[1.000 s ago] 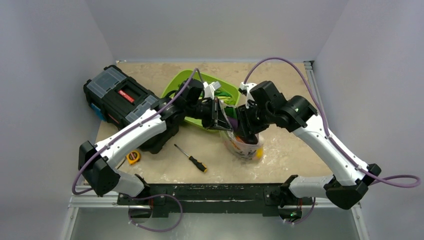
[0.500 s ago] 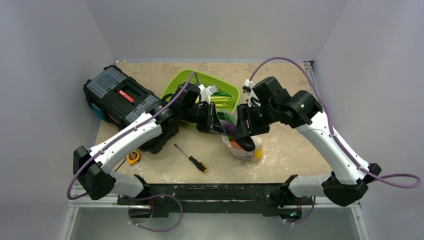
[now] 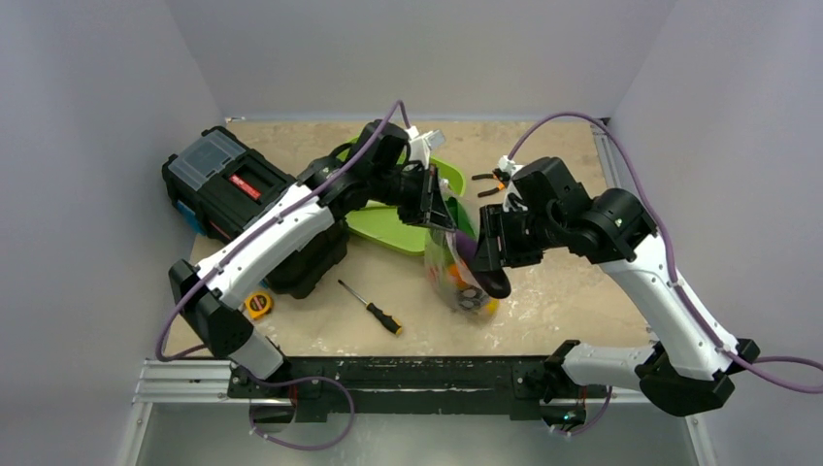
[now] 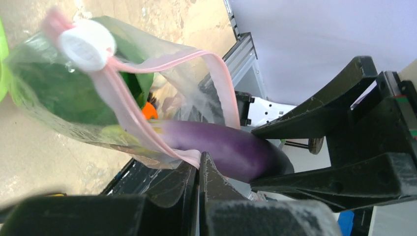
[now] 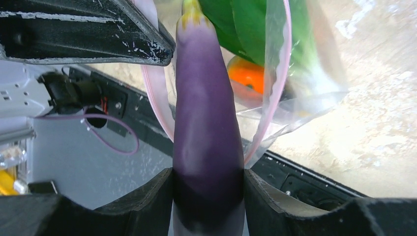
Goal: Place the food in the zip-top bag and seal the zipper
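Observation:
The clear zip-top bag hangs in the air by its mouth, its lower end near the table. My left gripper is shut on the pink zipper strip at the mouth edge, as the left wrist view shows. My right gripper is shut on the purple eggplant, whose green-tipped end pokes into the open mouth. Inside the bag are an orange, green bok choy leaves and other pieces. A white slider cap sits on the zipper.
The lime-green tray lies behind the bag. A black toolbox stands at the left. A screwdriver and a yellow tape measure lie near the front. Orange-handled pliers lie behind my right wrist.
My left gripper has lifted the bag's mouth up and back, so the bag now hangs. My right gripper, still holding the eggplant, has risen and shifted right.

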`<state>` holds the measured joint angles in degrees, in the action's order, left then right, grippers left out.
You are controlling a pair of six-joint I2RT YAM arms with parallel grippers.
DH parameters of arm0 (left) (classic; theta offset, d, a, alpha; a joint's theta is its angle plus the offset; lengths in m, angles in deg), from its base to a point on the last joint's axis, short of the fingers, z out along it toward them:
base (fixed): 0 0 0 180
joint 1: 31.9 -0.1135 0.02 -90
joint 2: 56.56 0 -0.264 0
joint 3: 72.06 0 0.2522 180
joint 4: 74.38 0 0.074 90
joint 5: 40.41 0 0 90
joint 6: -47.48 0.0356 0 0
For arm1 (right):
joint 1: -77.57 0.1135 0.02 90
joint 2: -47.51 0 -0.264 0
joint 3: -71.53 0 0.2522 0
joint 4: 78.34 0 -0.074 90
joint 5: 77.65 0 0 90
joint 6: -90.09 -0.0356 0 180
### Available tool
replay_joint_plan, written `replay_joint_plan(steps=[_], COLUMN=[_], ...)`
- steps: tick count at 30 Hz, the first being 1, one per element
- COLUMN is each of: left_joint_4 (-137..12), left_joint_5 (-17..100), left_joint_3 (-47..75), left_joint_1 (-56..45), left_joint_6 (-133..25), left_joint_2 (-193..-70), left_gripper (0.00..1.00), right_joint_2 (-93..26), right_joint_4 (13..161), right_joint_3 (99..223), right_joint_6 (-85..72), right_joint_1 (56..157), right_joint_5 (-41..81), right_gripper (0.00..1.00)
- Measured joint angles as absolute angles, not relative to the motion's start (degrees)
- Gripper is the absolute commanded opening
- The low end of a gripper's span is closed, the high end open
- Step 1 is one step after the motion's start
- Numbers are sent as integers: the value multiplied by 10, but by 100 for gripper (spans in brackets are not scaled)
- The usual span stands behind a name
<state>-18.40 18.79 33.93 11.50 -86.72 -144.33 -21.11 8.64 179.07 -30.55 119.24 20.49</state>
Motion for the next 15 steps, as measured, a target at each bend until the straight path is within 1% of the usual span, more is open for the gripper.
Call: replay_joint_plan(steps=[5,10,15], left_joint_4=[-143,-107,-64], left_joint_5=[183,182,189], left_joint_3=[447,451,421], left_joint_1=[113,112,111], left_joint_6=[-851,-847,-834], left_joint_2=[-1502,-1493,-1449], left_gripper=[0,0,0], right_joint_2=[-211,-211,-209], right_joint_4=[89,102,129], right_joint_3=[1812,1812,1805], right_joint_6=[-309,-309,-298], right_joint_1=[1192,1192,1192], right_joint_5=[172,179,197], right_gripper=[0,0,0])
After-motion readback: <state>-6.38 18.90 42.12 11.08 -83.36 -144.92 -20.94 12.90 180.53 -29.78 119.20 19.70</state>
